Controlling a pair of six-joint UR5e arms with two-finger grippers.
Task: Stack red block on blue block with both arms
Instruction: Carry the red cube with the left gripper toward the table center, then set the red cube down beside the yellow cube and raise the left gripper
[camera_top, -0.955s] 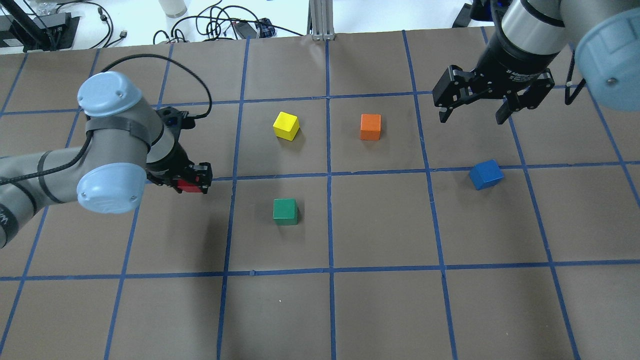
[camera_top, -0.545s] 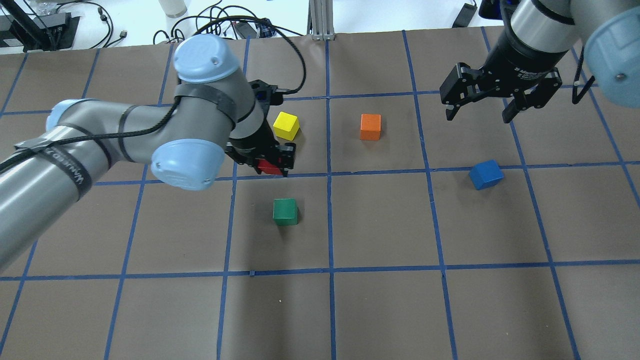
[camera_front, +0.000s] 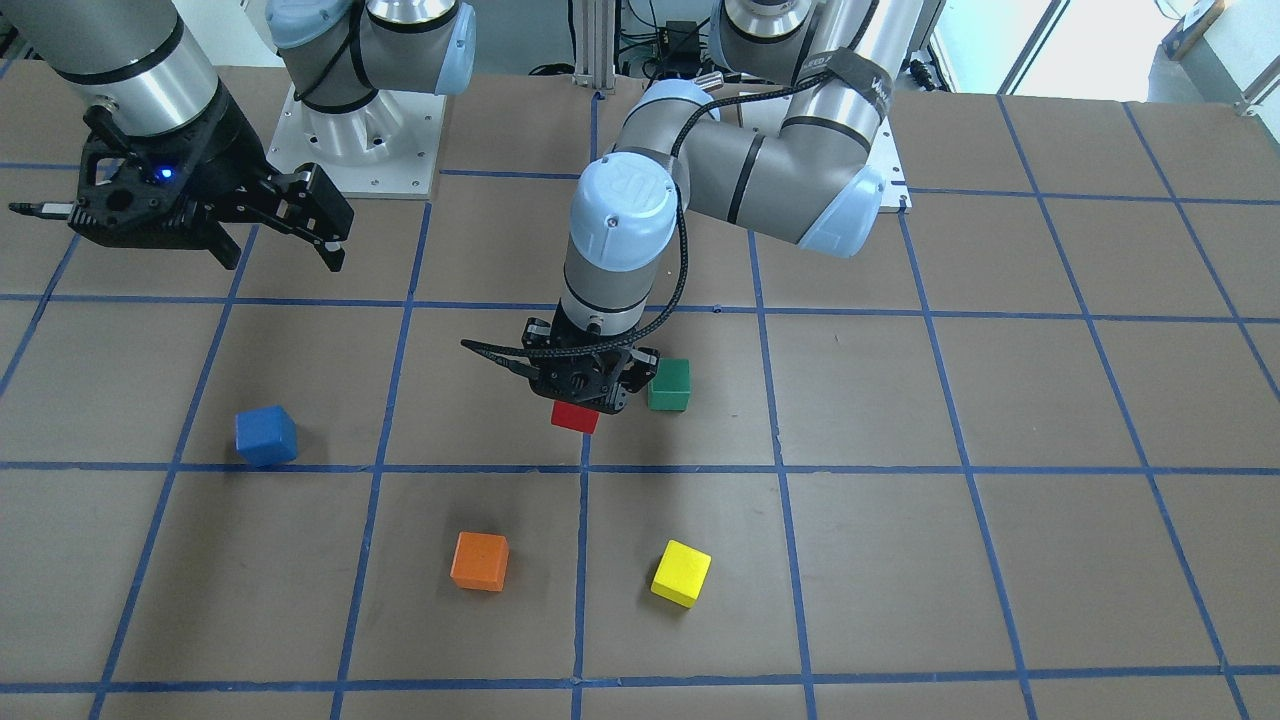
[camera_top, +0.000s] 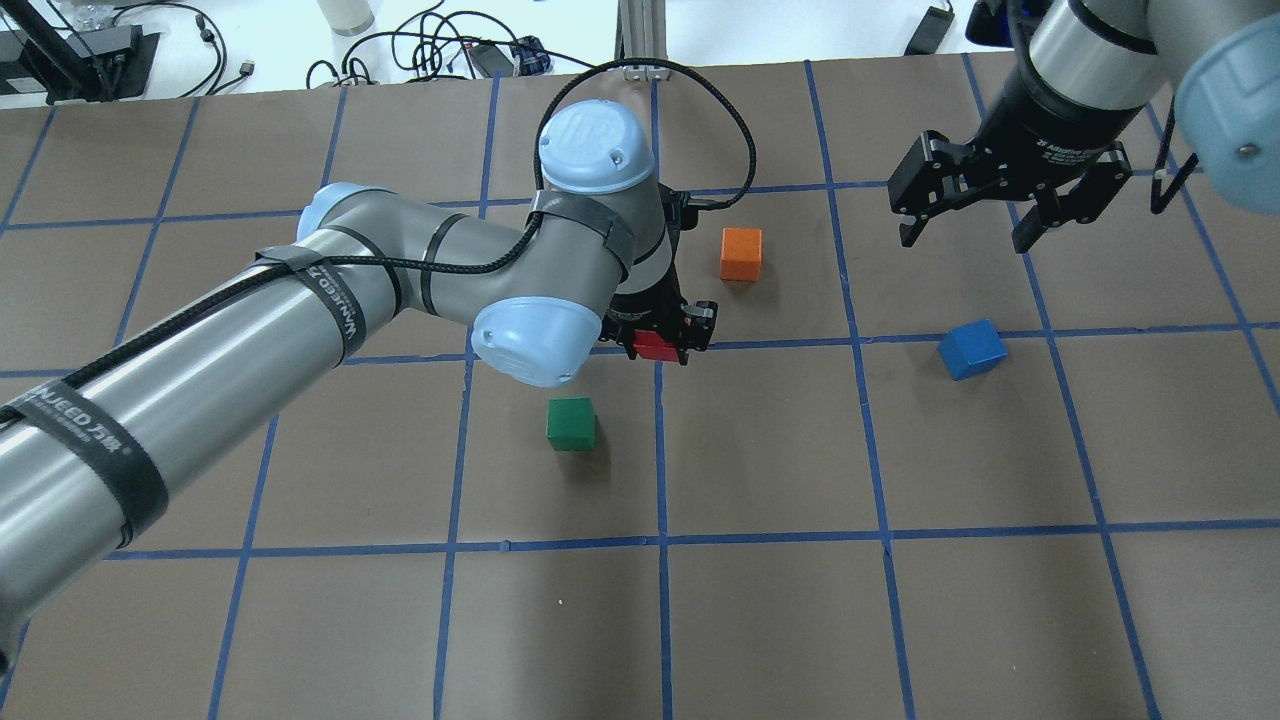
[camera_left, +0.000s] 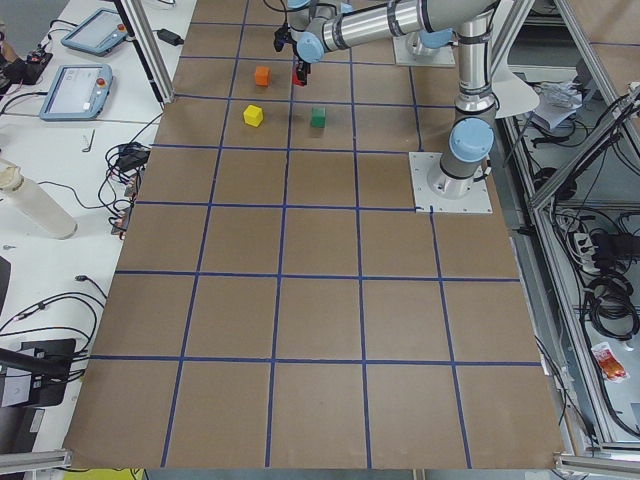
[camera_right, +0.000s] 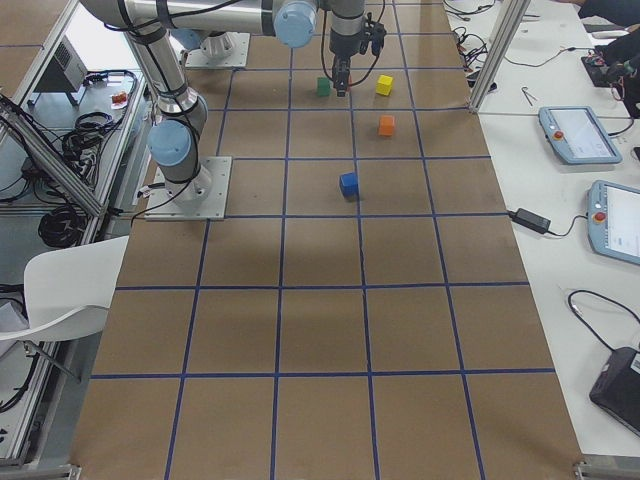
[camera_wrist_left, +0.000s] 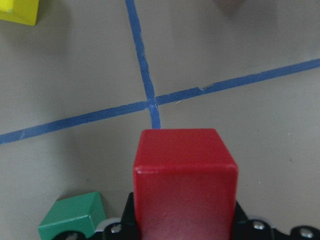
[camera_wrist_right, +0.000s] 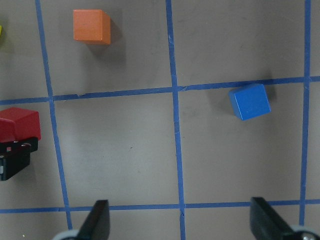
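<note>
My left gripper (camera_top: 668, 340) is shut on the red block (camera_top: 655, 346) and holds it above the table's middle, over a blue tape crossing; the block fills the left wrist view (camera_wrist_left: 184, 180) and shows in the front view (camera_front: 575, 415). The blue block (camera_top: 972, 349) lies on the table at the right, tilted to the grid, also seen in the front view (camera_front: 266, 436) and the right wrist view (camera_wrist_right: 250, 101). My right gripper (camera_top: 980, 230) hangs open and empty behind the blue block, its fingers (camera_wrist_right: 97, 220) spread wide.
An orange cube (camera_top: 741, 253) sits beyond and to the right of the red block. A green cube (camera_top: 571, 423) sits in front and to the left of it. A yellow cube (camera_front: 681, 573) is hidden under my left arm in the overhead view. Brown table with blue tape grid (camera_top: 660, 540).
My left arm has swung to the right with the red block, from the left side past the yellow cube to the table's middle. My right gripper has drifted slightly right, still open.
</note>
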